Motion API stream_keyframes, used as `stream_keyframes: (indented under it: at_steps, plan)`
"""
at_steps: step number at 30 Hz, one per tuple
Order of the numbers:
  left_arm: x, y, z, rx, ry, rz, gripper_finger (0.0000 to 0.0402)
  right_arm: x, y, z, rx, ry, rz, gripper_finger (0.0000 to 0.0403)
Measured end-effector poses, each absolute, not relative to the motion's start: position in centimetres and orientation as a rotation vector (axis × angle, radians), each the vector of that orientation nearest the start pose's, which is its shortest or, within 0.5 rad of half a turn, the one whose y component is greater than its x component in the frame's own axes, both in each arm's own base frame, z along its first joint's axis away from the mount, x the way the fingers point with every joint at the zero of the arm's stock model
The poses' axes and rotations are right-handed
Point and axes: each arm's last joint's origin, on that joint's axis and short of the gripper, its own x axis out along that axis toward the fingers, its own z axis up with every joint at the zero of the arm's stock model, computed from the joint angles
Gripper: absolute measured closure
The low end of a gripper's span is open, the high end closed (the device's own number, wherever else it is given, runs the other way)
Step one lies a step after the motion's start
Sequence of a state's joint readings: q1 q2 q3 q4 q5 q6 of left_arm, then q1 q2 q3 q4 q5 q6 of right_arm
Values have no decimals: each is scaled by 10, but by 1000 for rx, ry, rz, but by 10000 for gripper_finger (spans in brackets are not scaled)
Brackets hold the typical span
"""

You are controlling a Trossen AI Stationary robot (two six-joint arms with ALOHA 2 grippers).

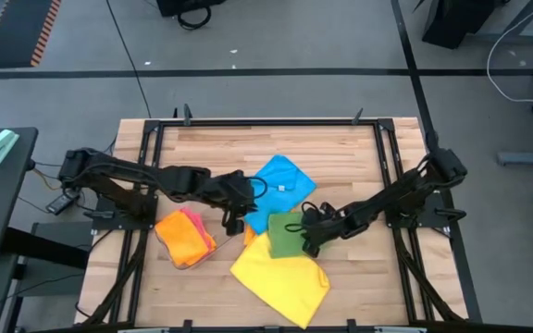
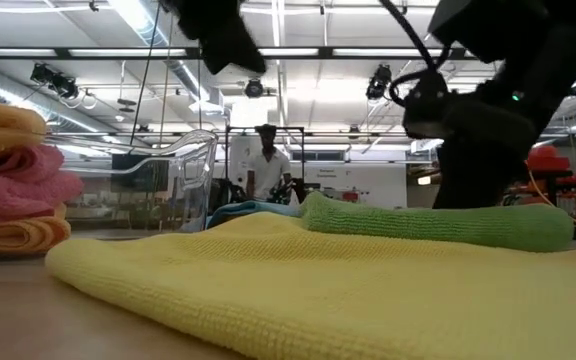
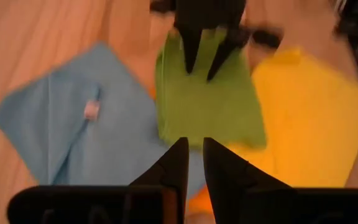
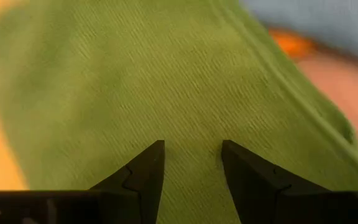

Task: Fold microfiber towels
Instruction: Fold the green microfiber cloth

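Note:
A folded green towel (image 1: 283, 236) lies on a spread yellow towel (image 1: 276, 276), its far edge by a blue towel (image 1: 280, 185) lying flat on the table. My right gripper (image 4: 192, 155) stands open and low over the green towel (image 4: 166, 81), slanting down from the table's right. My left gripper (image 3: 192, 149) hangs raised over the blue towel's (image 3: 73, 130) left part with only a thin gap and nothing between its fingers. It faces the green towel (image 3: 204, 106) and my right gripper (image 3: 207, 59). My right gripper has its open fingers (image 4: 145, 168) down at the top face of the green towel (image 4: 191, 134), slanting from the table's right. I cannot tell whether the tips touch the cloth. The towel lies flat and folded on the yellow one.
A stack of folded orange and pink towels (image 1: 185, 239) sits at the near left. A strip of orange cloth (image 1: 249, 236) shows beside the green towel. A clear plastic tray (image 2: 183, 165) stands at the far side in the low view, and a person (image 2: 266, 165) stands in the room beyond.

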State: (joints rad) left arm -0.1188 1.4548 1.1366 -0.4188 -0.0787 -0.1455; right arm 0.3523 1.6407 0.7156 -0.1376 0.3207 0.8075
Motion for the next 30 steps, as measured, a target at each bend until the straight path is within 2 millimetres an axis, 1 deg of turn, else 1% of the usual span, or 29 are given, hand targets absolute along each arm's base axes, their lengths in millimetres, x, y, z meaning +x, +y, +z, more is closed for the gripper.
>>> stream_keyframes:
  at_steps: [1, 3, 6, 8, 10, 12, 18, 21, 24, 27, 30]
  plan:
    - [312, -35, 284, -70, 712, 14, 346, 266, 87, 121, 385, 948, -380, 233]
    - [307, -34, 284, -69, 737, 15, 344, 271, 84, 117, 389, 951, -404, 233]
    - [310, -35, 287, -74, 707, 14, 340, 267, 78, 114, 355, 1009, -433, 233]
    - [306, -35, 284, -74, 742, 20, 340, 263, 74, 118, 326, 1043, -438, 233]
    - [309, -37, 286, -81, 713, 14, 341, 257, 68, 122, 287, 1092, -443, 233]
    - [308, -38, 284, -82, 727, 13, 344, 251, 63, 127, 251, 1133, -442, 233]
    - [311, -44, 281, -74, 728, -3, 353, 233, 48, 137, 53, 1288, -369, 233]
    - [311, -45, 281, -69, 727, -8, 353, 230, 40, 139, -83, 1364, -261, 233]
    - [311, -45, 281, -68, 726, -8, 350, 232, 35, 137, -289, 1400, -52, 233]
    - [311, -45, 281, -55, 727, -13, 350, 236, 32, 137, -486, 1387, 145, 233]
    - [311, -45, 281, -55, 728, -13, 353, 239, 28, 138, -589, 1359, 236, 233]
